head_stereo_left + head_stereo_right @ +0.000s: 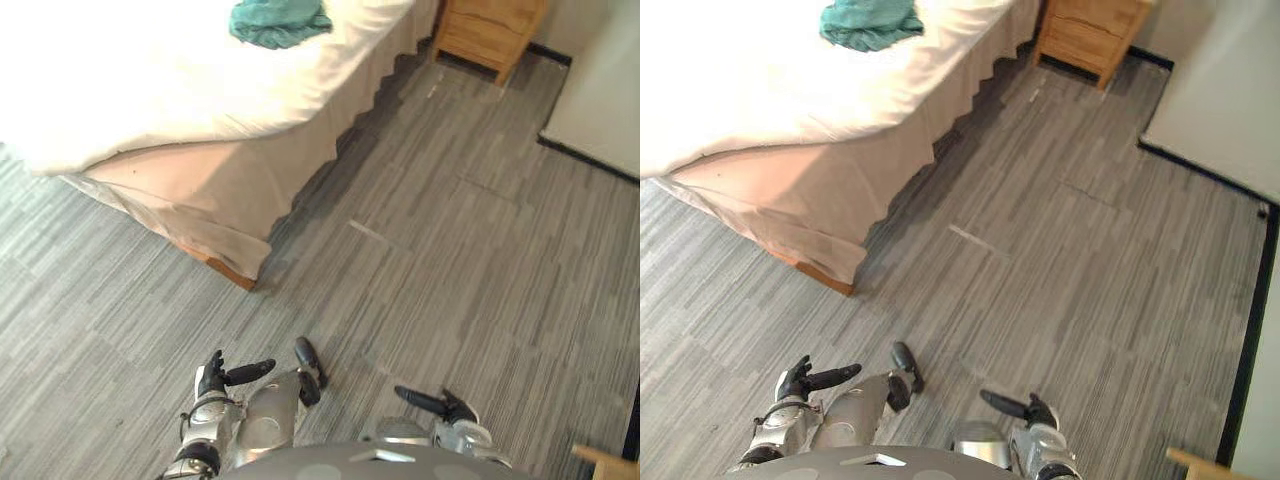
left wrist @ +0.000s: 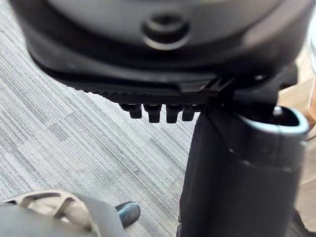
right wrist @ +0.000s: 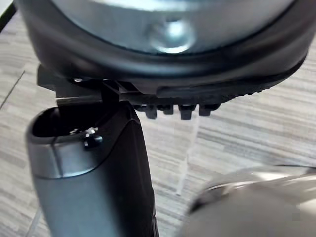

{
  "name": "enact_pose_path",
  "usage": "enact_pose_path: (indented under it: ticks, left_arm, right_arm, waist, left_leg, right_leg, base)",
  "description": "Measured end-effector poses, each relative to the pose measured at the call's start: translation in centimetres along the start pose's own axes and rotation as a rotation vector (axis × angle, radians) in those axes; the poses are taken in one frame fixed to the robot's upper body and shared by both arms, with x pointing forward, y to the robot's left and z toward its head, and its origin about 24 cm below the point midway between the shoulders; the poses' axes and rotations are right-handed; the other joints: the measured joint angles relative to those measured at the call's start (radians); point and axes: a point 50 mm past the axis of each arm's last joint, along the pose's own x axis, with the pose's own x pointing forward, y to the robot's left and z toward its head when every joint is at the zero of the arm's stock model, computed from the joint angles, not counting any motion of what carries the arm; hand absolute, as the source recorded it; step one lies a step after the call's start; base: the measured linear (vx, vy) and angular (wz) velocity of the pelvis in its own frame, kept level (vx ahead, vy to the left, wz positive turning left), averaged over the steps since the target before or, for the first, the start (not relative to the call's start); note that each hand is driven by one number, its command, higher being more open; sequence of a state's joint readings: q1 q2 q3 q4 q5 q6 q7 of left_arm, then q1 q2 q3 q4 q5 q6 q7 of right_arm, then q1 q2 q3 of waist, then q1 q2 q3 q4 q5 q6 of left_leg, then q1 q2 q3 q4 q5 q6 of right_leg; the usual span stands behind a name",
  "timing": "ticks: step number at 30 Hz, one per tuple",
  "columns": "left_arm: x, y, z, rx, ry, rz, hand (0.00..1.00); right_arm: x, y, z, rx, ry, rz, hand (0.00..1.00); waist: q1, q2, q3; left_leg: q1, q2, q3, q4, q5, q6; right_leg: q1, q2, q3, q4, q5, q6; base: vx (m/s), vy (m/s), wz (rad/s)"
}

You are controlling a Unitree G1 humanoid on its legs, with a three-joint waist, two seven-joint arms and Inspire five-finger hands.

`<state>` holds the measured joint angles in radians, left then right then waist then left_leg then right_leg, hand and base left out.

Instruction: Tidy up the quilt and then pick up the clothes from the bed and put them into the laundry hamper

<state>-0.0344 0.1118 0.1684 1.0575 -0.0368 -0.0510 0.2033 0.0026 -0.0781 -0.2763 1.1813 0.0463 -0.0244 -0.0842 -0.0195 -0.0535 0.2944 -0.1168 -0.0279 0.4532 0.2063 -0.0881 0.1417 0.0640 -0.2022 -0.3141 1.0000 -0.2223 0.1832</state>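
A teal piece of clothing [image 1: 278, 22] lies bunched on the white quilt [image 1: 150, 80], which covers the bed at the upper left. The quilt's edge hangs over a beige bed skirt [image 1: 200, 195]. My left hand [image 1: 213, 381] hangs low over the grey floor, well short of the bed's corner. Its fingers are relaxed, its thumb sticks out, and it holds nothing. My right hand [image 1: 452, 407] hangs at the same height to the right. It is open and empty, and the right wrist view shows its fingers [image 3: 185, 111] over bare floor.
A wooden nightstand [image 1: 490, 30] stands beyond the bed at the top. A pale wall panel [image 1: 600, 90] with a dark baseboard runs along the right. A wooden corner [image 1: 605, 462] pokes in at the lower right. Grey plank floor [image 1: 450, 260] stretches between the bed and the wall.
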Motion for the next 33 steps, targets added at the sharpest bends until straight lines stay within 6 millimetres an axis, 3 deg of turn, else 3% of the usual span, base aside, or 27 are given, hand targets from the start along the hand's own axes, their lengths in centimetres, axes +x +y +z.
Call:
enact_pose_path:
  ticks: [1, 2, 4, 5, 6, 7, 8, 9, 10, 11, 12, 15, 16, 18, 19, 20, 22, 23, 24, 27, 33]
  left_arm:
    - [-0.1, 0.2, -0.9, 0.011, 0.040, 0.008, 1.00]
    - [-0.4, -0.1, -1.8, 0.019, 0.066, 0.003, 1.00]
    - [-0.3, -0.5, -1.3, 0.026, 0.053, -0.002, 1.00]
    - [-0.2, -1.6, -0.3, 0.044, 0.016, -0.028, 1.00]
    - [-0.2, -1.8, 0.0, 0.045, 0.007, -0.032, 1.00]
    - [-0.3, -2.7, 0.8, 0.053, -0.020, -0.059, 1.00]
    - [-0.4, -3.8, 1.3, 0.048, -0.041, -0.087, 1.00]
    - [-0.7, -4.4, 1.0, 0.039, -0.035, -0.103, 1.00]
    - [-0.9, -4.9, 0.5, 0.033, -0.019, -0.118, 1.00]
    - [-1.2, -5.6, -0.1, 0.014, 0.010, -0.137, 1.00]
    - [-1.3, -5.6, -0.6, 0.011, 0.022, -0.137, 1.00]
    - [-1.4, -5.6, -1.0, -0.006, 0.032, -0.131, 1.00]
    - [-1.4, -5.6, -0.8, -0.024, 0.018, -0.135, 1.00]
    - [-1.4, -5.5, -0.4, -0.077, 0.006, -0.141, 1.00]
    - [-1.3, -5.3, -0.2, -0.121, 0.005, -0.139, 1.00]
    - [-1.3, -5.1, -0.5, -0.146, 0.015, -0.132, 1.00]
    - [-1.4, -4.8, -1.3, -0.162, 0.046, -0.125, 1.00]
    - [-1.5, -4.4, -2.1, -0.187, 0.075, -0.112, 1.00]
    - [-1.5, -3.9, -2.6, -0.211, 0.092, -0.091, 1.00]
    - [-1.7, -2.0, -4.8, -0.357, 0.185, 0.005, 1.00]
    - [-1.8, -0.1, -5.7, -0.661, 0.236, 0.149, 1.00]
  right_arm:
    - [-0.1, -0.2, -0.1, 0.035, -0.010, -0.013, 1.00]
    - [-0.1, -0.4, 0.4, 0.020, -0.054, -0.017, 1.00]
    - [-0.1, -0.5, 1.6, 0.001, -0.107, -0.016, 1.00]
    - [-0.1, -0.5, 1.9, 0.001, -0.125, -0.017, 1.00]
    - [-0.1, -0.5, 1.9, 0.001, -0.126, -0.018, 1.00]
    - [-0.1, -0.5, 1.8, 0.005, -0.125, -0.020, 1.00]
    - [-0.1, -0.2, 1.9, 0.009, -0.128, -0.012, 1.00]
    - [-0.1, 0.2, 1.6, 0.015, -0.110, -0.004, 1.00]
    - [-0.1, -0.1, 1.9, 0.007, -0.115, -0.011, 1.00]
    - [0.0, -0.9, 2.5, -0.025, -0.132, -0.030, 1.00]
    - [0.1, -1.2, 2.6, -0.038, -0.130, -0.037, 1.00]
    - [0.1, -1.7, 1.9, -0.051, -0.078, -0.050, 1.00]
    - [0.1, -1.7, 1.7, -0.061, -0.066, -0.050, 1.00]
    - [0.0, -1.8, 0.8, -0.089, -0.045, -0.052, 1.00]
    - [-0.1, -2.1, 0.1, -0.104, -0.029, -0.056, 1.00]
    - [-0.1, -2.3, 0.0, -0.120, -0.026, -0.056, 1.00]
    - [-0.1, -2.5, 0.2, -0.123, -0.031, -0.060, 1.00]
    - [0.0, -3.0, 0.3, -0.126, -0.029, -0.062, 1.00]
    - [-0.1, -3.0, 0.2, -0.125, -0.024, -0.062, 1.00]
    - [-0.2, -2.5, -0.9, -0.099, 0.013, -0.056, 1.00]
    - [-0.3, -2.2, -1.7, -0.091, 0.038, -0.060, 1.00]
  waist:
    - [-0.015, 0.010, 0.001]
    - [-0.028, 0.037, 0.005]
    - [-0.039, 0.052, 0.010]
    - [-0.040, 0.062, 0.011]
    - [-0.040, 0.062, 0.011]
    - [-0.042, 0.061, 0.010]
    - [-0.044, 0.044, 0.003]
    - [-0.037, 0.019, 0.005]
    - [-0.035, 0.035, 0.014]
    - [-0.037, 0.076, 0.004]
    - [-0.037, 0.098, 0.000]
    - [-0.034, 0.124, -0.009]
    - [-0.031, 0.114, -0.003]
    - [-0.033, 0.101, 0.002]
    - [-0.013, 0.091, 0.001]
    - [0.003, 0.095, -0.018]
    - [0.000, 0.119, -0.038]
    - [-0.011, 0.136, -0.049]
    - [-0.012, 0.137, -0.049]
    - [-0.009, 0.109, -0.049]
    - [-0.008, 0.088, -0.062]
  left_leg:
    - [0.091, 0.005, -0.042, -0.014, -0.028, -0.025]
    - [0.172, 0.022, -0.080, -0.044, -0.045, -0.051]
    - [0.257, 0.057, -0.144, -0.078, -0.046, -0.055]
    - [0.275, 0.092, -0.214, -0.078, -0.045, -0.057]
    - [0.277, 0.098, -0.230, -0.078, -0.045, -0.057]
    - [0.279, 0.114, -0.292, -0.083, -0.043, -0.077]
    - [0.283, 0.121, -0.352, -0.090, -0.072, -0.158]
    - [0.317, 0.133, -0.386, -0.090, -0.126, -0.254]
    - [0.328, 0.154, -0.400, -0.094, -0.125, -0.261]
    - [0.332, 0.191, -0.394, -0.114, -0.109, -0.260]
    - [0.343, 0.198, -0.381, -0.129, -0.076, -0.255]
    - [0.353, 0.255, -0.375, -0.101, -0.029, -0.262]
    - [0.327, 0.269, -0.376, -0.039, -0.017, -0.264]
    - [0.271, 0.286, -0.347, 0.063, -0.005, -0.281]
    - [0.250, 0.307, -0.257, 0.111, -0.011, -0.283]
    - [0.247, 0.307, -0.162, 0.097, -0.015, -0.278]
    - [0.281, 0.281, -0.101, -0.011, 0.000, -0.278]
    - [0.301, 0.264, -0.101, -0.079, 0.005, -0.284]
    - [0.313, 0.253, -0.103, -0.108, 0.006, -0.286]
    - [0.339, 0.215, -0.106, -0.124, 0.006, -0.287]
    - [0.351, 0.189, -0.103, -0.132, 0.006, -0.287]
  right_leg:
    - [-0.042, -0.023, -0.007, 0.094, -0.023, -0.041]
    - [-0.092, -0.023, -0.008, 0.086, -0.049, -0.085]
    - [-0.173, -0.006, -0.008, -0.057, -0.086, -0.134]
    - [-0.230, 0.016, 0.020, -0.283, -0.082, -0.129]
    - [-0.239, 0.021, 0.037, -0.339, -0.077, -0.120]
    - [-0.265, 0.035, 0.133, -0.550, -0.026, -0.092]
    - [-0.266, 0.011, 0.314, -0.807, 0.081, -0.041]
    - [-0.237, 0.001, 0.373, -0.831, 0.238, 0.008]
    - [-0.232, 0.014, 0.369, -0.791, 0.255, -0.008]
    - [-0.229, 0.037, 0.319, -0.741, 0.205, -0.044]
    - [-0.220, 0.053, 0.287, -0.703, 0.168, -0.065]
    - [-0.144, 0.078, 0.193, -0.689, 0.121, -0.112]
    - [-0.093, 0.071, 0.144, -0.709, 0.109, -0.123]
    - [-0.010, 0.060, 0.066, -0.769, 0.108, -0.125]
    - [0.028, 0.054, 0.032, -0.798, 0.108, -0.125]
    - [0.032, 0.047, 0.014, -0.809, 0.109, -0.123]
    - [0.030, 0.043, 0.001, -0.818, 0.114, -0.115]
    - [0.041, 0.045, -0.015, -0.841, 0.123, -0.101]
    - [0.053, 0.041, -0.023, -0.859, 0.130, -0.090]
    - [0.115, 0.010, -0.049, -0.910, 0.148, -0.062]
    - [0.155, -0.009, -0.068, -0.960, 0.178, -0.050]
  base:
    - [0.82, -0.033, 1.03]
    - [0.66, -0.064, 0.89]
    - [0.65, -0.231, 1.24]
    - [0.55, -0.277, 1.43]
    - [0.52, -0.364, 1.67]
    - [0.50, -0.472, 2.08]
    - [0.83, -0.792, 2.85]
    - [0.71, -0.736, 2.39]
    - [0.56, -0.596, 1.58]
    - [0.36, -0.421, 0.87]
    - [0.34, -0.368, 0.75]
    - [0.28, -0.303, 0.72]
    - [0.29, -0.327, 1.05]
    - [0.17, -0.194, 1.19]
    - [0.15, -0.099, 0.99]
    - [0.12, -0.062, 0.58]
    - [0.11, 0.068, 0.49]
    - [0.14, 0.149, 0.61]
    - [0.09, 0.127, 0.42]
    - [0.05, 0.102, 0.25]
    - [0.01, 0.066, 0.10]
